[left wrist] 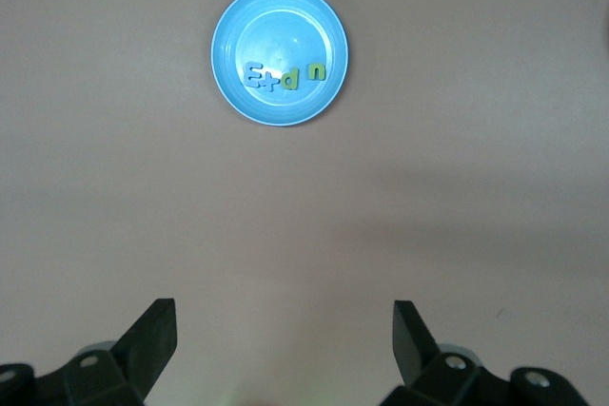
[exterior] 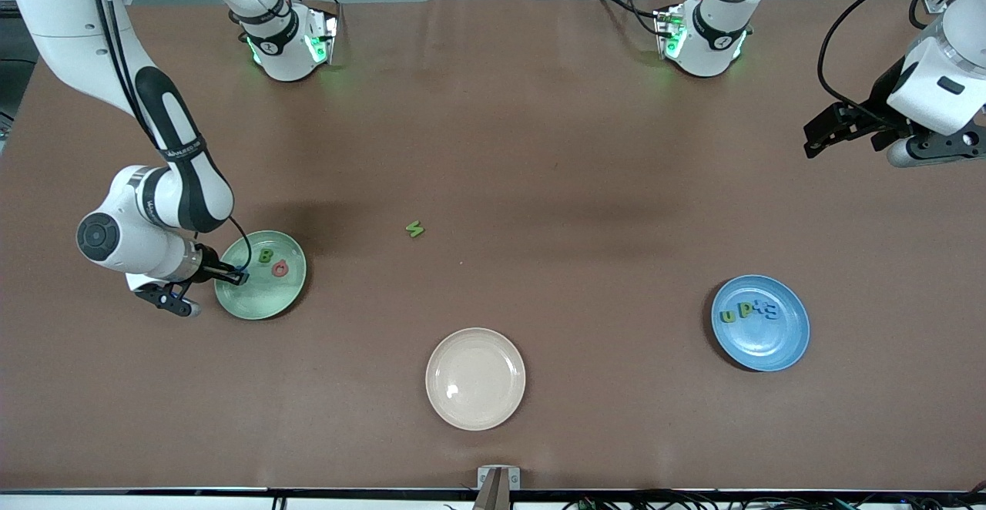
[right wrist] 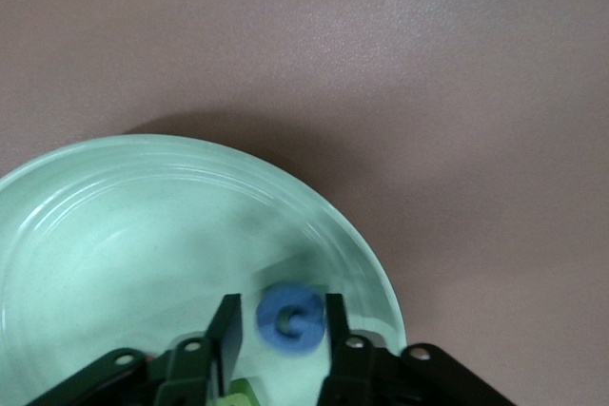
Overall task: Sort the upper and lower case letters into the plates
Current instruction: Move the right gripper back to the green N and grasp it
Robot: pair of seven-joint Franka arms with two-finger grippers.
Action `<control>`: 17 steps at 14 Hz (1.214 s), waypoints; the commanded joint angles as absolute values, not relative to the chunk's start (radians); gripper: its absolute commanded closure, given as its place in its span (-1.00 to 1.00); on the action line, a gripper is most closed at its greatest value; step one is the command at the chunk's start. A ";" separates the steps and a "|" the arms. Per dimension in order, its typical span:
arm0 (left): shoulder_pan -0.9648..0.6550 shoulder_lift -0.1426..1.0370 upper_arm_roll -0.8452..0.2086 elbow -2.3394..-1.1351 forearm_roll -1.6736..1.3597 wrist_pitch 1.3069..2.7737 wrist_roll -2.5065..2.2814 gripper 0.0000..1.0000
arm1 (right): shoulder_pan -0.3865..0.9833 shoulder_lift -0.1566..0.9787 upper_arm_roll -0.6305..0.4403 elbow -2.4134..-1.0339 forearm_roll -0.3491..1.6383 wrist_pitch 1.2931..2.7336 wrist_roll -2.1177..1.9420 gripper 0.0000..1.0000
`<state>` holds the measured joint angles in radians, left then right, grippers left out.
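**Right gripper over the mint plate, 1 green letter loose on the table**

I see the right gripper (right wrist: 278, 325) low over the mint green plate (exterior: 260, 294), at the rim toward the right arm's end of the table. Its fingers (right wrist: 225, 330) stand a little apart, with a blue letter (right wrist: 291, 319) between them; it looks blurred, and I cannot tell if the pads touch it. In this plate lie also a green letter B (exterior: 266, 255) and a red letter (exterior: 280, 268).

The left gripper (left wrist: 284, 344) waits high over the left arm's end of the table, fingers wide open and holding nothing. Its wrist view looks down on the blue plate (left wrist: 228, 64), which carries 4 pieces in a row (exterior: 749, 311): 2 green and 2 blue.

Between the 2 plates, and nearer to the front camera, stands a cream plate (exterior: 475, 378). A small green letter (exterior: 415, 229) lies alone on the table, farther from the camera than the cream plate.

The table (exterior: 539, 148) has a plain brown matt cover with a faint fold line. Above its top edge I see grey floor, and cables run along its near edge.
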<state>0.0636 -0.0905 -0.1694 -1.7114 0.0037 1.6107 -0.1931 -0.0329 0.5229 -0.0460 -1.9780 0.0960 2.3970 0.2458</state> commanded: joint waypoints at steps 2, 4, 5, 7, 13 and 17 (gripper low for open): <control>0.058 -0.104 -0.172 -1.730 -0.012 1.611 -0.164 -1.00 | -0.031 0.489 -0.029 -1.941 0.095 2.303 0.276 -1.00; 0.058 -0.098 -0.172 -1.704 -0.011 1.579 -0.160 -1.00 | 0.012 0.480 -0.026 -1.901 0.098 2.211 0.378 -1.00; 0.055 -0.094 -0.173 -1.698 -0.008 1.572 -0.164 -1.00 | 0.044 0.465 -0.026 -1.898 0.101 2.201 0.443 -1.00; 0.066 -0.080 -0.170 -1.698 -0.014 1.574 -0.161 -1.00 | 0.136 0.453 -0.026 -1.898 0.103 2.206 0.619 -1.00; 0.063 -0.078 -0.170 -1.700 -0.009 1.597 -0.161 -1.00 | 0.411 0.468 -0.028 -1.941 0.103 2.359 1.043 -1.00; 0.057 -0.066 -0.175 -1.695 -0.009 1.605 -0.169 -1.00 | 0.505 0.502 -0.028 -1.940 0.103 2.402 1.163 -0.93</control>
<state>0.0580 -0.0772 -0.1737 -1.7127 0.0037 1.6034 -0.1842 0.4811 0.4939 -0.0156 -1.9292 0.0994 2.3777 1.1224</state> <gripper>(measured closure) 0.000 0.004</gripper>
